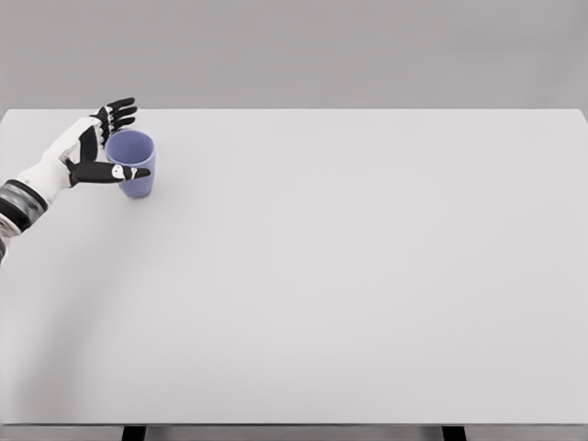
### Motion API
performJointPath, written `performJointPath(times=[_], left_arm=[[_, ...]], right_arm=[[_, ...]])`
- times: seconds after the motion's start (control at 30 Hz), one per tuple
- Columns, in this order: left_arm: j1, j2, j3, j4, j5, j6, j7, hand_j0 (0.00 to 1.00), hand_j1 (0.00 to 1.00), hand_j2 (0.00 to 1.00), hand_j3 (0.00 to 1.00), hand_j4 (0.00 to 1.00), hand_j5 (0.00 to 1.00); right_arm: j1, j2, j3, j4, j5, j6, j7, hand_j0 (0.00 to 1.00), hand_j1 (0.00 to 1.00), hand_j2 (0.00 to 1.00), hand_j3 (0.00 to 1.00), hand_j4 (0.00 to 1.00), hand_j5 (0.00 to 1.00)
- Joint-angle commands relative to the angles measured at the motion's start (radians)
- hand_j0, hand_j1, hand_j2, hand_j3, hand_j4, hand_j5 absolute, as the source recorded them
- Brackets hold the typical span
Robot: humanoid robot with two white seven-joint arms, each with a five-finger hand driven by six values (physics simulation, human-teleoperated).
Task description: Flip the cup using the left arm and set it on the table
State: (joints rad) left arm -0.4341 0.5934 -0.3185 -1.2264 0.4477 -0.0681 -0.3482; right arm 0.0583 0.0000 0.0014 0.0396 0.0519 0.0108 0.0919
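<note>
Left hand (96,147) spread beside upright blue cup (134,163) at far-left of white worktop (349,276), thumb across its front, fingers behind rim, grip not closed.

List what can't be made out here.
- Head view: whether the left hand actually grips the cup; the thumb crosses its front, the fingers sit behind the rim, contact unclear.
- Cup's left side: hidden by the hand.
- Left arm: cut off by the picture's left edge.
- Right arm: not in view.
</note>
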Motion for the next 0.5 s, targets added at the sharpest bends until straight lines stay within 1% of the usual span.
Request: performJointPath(times=[0.0, 0.2, 0.4, 0.47], left_arm=[[0.0, 0.006, 0.001, -0.001, 0.002, -0.001, 0.0, 1.0, 1.0, 1.0, 1.0, 1.0, 1.0], [-0.003, 0.009, 0.001, -0.001, -0.007, -0.001, 0.0, 1.0, 1.0, 1.0, 1.0, 1.0, 1.0], [0.005, 0.051, -0.001, -0.002, -0.009, -0.002, 0.0, 1.0, 1.0, 1.0, 1.0, 1.0, 1.0], [0.006, 0.052, 0.001, -0.002, -0.009, -0.007, 0.0, 1.0, 1.0, 1.0, 1.0, 1.0, 1.0]], right_arm=[[0.0, 0.0, 0.0, 0.0, 0.0, 0.0, 0.0, 1.0, 1.0, 1.0, 1.0, 1.0, 1.0], [0.0, 0.0, 0.0, 0.0, 0.0, 0.0, 0.0, 1.0, 1.0, 1.0, 1.0, 1.0, 1.0], [0.0, 0.0, 0.0, 0.0, 0.0, 0.0, 0.0, 1.0, 1.0, 1.0, 1.0, 1.0, 1.0], [0.0, 0.0, 0.0, 0.0, 0.0, 0.0, 0.0, 1.0, 1.0, 1.0, 1.0, 1.0, 1.0]])
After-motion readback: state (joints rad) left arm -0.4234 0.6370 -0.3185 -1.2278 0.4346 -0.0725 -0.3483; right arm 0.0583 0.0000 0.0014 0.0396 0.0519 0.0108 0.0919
